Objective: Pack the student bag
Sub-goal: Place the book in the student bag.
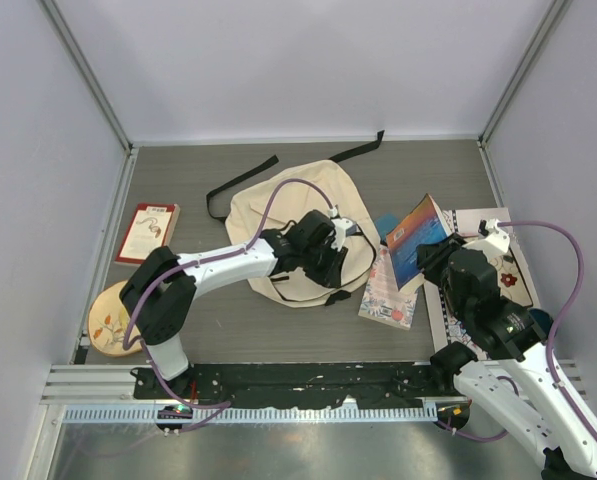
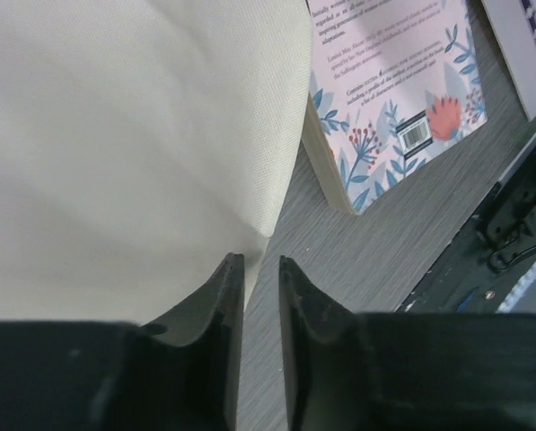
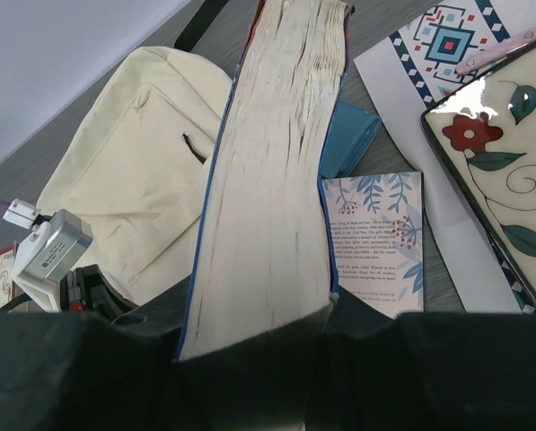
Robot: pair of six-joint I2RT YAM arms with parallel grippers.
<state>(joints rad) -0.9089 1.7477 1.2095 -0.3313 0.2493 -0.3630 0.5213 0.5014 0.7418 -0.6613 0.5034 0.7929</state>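
Note:
The student bag (image 1: 278, 215) is a cream fabric backpack lying flat at mid-table, its black straps trailing toward the back wall. My left gripper (image 1: 340, 272) hovers over the bag's near right edge. In the left wrist view its jaws (image 2: 257, 260) stand a narrow gap apart with the cream bag's edge running between them, bare table just to its right. My right gripper (image 1: 433, 262) is shut on a thick blue-covered book (image 1: 418, 235), held tilted up to the right of the bag. The book's page edge (image 3: 276, 162) fills the right wrist view, with the bag (image 3: 133, 180) behind it.
A floral paperback (image 1: 388, 295) lies flat between the bag and the right arm. A small blue item (image 1: 386, 225) sits behind it. A flower-painted tray (image 1: 508, 275) rests on a patterned sheet (image 1: 473, 225) at the right. A red book (image 1: 148, 232) and a round wooden board (image 1: 108, 320) lie at the left.

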